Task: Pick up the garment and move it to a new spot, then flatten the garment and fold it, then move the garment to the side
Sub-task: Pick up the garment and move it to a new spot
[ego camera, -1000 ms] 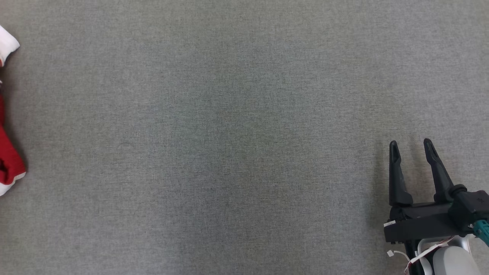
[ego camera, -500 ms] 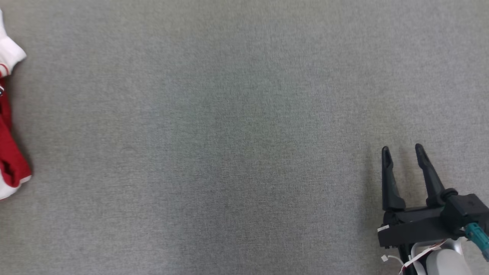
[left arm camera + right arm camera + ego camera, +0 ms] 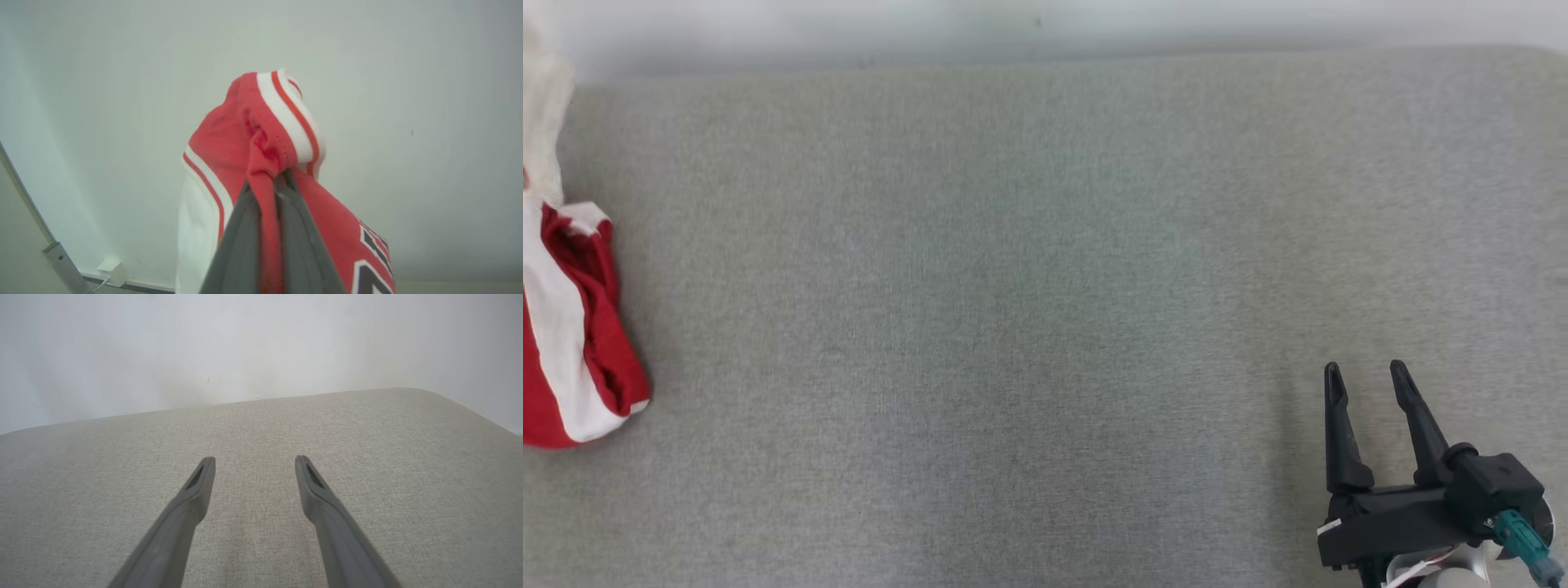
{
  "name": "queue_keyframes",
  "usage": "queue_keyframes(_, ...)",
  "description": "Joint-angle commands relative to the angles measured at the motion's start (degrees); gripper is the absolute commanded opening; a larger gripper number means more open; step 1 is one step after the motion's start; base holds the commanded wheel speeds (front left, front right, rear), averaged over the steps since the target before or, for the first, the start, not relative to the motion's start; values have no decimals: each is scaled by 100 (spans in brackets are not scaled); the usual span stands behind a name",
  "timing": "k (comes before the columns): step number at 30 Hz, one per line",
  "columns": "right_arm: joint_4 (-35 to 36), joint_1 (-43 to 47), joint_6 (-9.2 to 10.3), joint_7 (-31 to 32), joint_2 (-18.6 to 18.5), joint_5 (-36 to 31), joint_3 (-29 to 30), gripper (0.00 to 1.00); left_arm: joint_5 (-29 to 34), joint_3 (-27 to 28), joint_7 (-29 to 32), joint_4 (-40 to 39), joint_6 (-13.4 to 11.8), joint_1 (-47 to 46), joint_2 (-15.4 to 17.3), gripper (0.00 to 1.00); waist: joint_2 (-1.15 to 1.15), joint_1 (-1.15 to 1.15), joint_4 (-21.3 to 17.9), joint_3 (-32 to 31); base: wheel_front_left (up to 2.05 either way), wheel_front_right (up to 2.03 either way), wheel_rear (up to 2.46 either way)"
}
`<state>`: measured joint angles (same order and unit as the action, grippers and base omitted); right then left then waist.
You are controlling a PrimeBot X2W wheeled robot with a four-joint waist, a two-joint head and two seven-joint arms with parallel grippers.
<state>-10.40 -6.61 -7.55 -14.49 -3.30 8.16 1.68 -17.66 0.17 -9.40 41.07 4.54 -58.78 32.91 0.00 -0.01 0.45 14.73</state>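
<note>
Soft red-and-white cloth garment (image 3: pixel 229 151), matt grey woven fabric surface (image 3: pixel 1013 286), matt dark plastic right claw (image 3: pixel 1364 369)

Grey cushion (image 3: pixel 1045 327) against white wall (image 3: pixel 1045 24)

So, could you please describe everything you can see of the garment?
The garment is a soft red jersey with white panels, red-and-white striped trim and dark, white-edged lettering. It hangs bunched from the left gripper, which is shut on a red fold. In the head view it drapes at the left edge above the grey cushion.
</note>
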Motion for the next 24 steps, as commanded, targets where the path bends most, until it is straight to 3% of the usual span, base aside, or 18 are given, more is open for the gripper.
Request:
queue_keyframes(1,-30,75,12,-35,14,76,11,100,19,-54,36,-143,-6,-118,-56,0,0,1,-141,-225,0,0,0)
queue_keyframes(6,-195,115,12,-67,36,151,-26,100,65,-382,441,-1042,58,-466,-252,0,0,1,-455,-409,0,0,0)
queue_keyframes(15,-228,94,12,-78,43,444,-193,100,-189,-1006,1021,-2202,135,-703,-1040,0,0,1,-1231,-542,0,0,0)
queue_keyframes(24,-159,98,12,-80,45,554,-298,100,-323,-1636,1080,-2678,-62,381,-1926,0,0,1,-1764,-466,0,0,0)
